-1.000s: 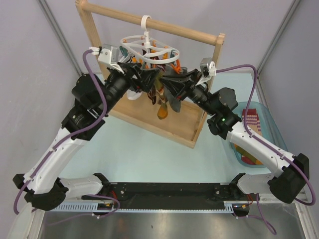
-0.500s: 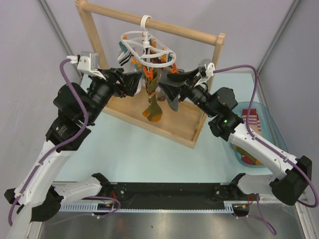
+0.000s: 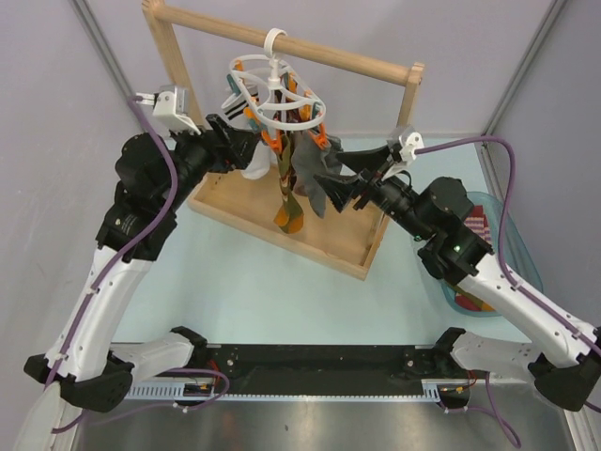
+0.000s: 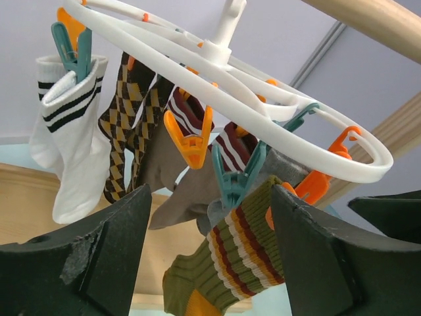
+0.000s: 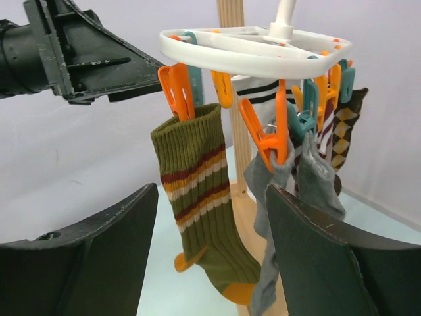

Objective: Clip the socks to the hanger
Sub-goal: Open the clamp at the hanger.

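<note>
The white hanger (image 3: 272, 94) hangs by its hook from the wooden bar. Several socks are clipped to it: white with dark stripes (image 4: 69, 145), brown argyle (image 4: 131, 125), red-white striped (image 4: 227, 141), grey (image 5: 309, 171) and the olive-orange striped sock (image 3: 286, 202). An orange clip (image 4: 233, 178) holds the striped sock's cuff (image 4: 263, 224). My left gripper (image 3: 242, 148) is open and empty, just left of the hanger. My right gripper (image 3: 331, 180) is open and empty, just right of the socks. Neither touches a sock.
The tall wooden rack frame (image 3: 394, 70) stands on a wooden base (image 3: 329, 235) at the table's back. A blue bin (image 3: 498, 221) at the right holds more socks, one red-white striped (image 3: 472, 225). The cell's grey walls stand close on both sides.
Both grippers were close to the striped sock at the hanger. The left drew back left and slightly down, the right drew back right. The sock now hangs free from its clip.
</note>
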You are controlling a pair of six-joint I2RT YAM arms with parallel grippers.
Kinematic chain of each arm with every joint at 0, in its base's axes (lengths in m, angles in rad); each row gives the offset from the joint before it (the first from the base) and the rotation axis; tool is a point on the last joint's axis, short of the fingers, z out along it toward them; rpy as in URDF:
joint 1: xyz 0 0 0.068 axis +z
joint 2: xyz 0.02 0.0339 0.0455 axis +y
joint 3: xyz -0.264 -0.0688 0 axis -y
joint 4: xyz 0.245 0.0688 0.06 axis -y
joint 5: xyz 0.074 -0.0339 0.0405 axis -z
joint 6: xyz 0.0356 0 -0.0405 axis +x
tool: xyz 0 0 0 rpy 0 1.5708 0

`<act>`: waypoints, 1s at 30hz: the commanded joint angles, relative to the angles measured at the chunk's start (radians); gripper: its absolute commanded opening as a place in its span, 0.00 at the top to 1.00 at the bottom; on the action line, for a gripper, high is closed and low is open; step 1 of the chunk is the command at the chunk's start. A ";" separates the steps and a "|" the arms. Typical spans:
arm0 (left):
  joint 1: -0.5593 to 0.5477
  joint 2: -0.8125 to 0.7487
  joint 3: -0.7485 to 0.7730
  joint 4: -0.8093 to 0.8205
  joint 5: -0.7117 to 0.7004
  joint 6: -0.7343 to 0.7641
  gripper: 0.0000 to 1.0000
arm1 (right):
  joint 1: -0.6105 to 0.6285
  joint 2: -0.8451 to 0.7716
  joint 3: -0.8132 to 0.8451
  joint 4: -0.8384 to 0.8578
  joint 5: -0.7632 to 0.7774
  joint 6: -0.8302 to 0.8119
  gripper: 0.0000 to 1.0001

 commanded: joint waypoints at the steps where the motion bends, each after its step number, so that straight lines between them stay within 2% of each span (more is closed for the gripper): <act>1: 0.027 0.005 0.041 0.035 0.112 -0.024 0.23 | 0.007 -0.077 0.024 -0.092 0.040 -0.043 0.28; 6: 0.027 0.034 0.083 0.038 0.157 -0.011 0.25 | 0.008 -0.144 0.005 -0.138 0.058 -0.046 0.27; 15: 0.029 0.080 0.109 0.038 0.138 -0.007 0.28 | 0.010 -0.212 -0.004 -0.190 0.092 -0.069 0.27; 30: 0.027 0.122 0.119 0.083 0.178 -0.076 0.36 | 0.010 -0.210 -0.018 -0.195 0.098 -0.066 0.27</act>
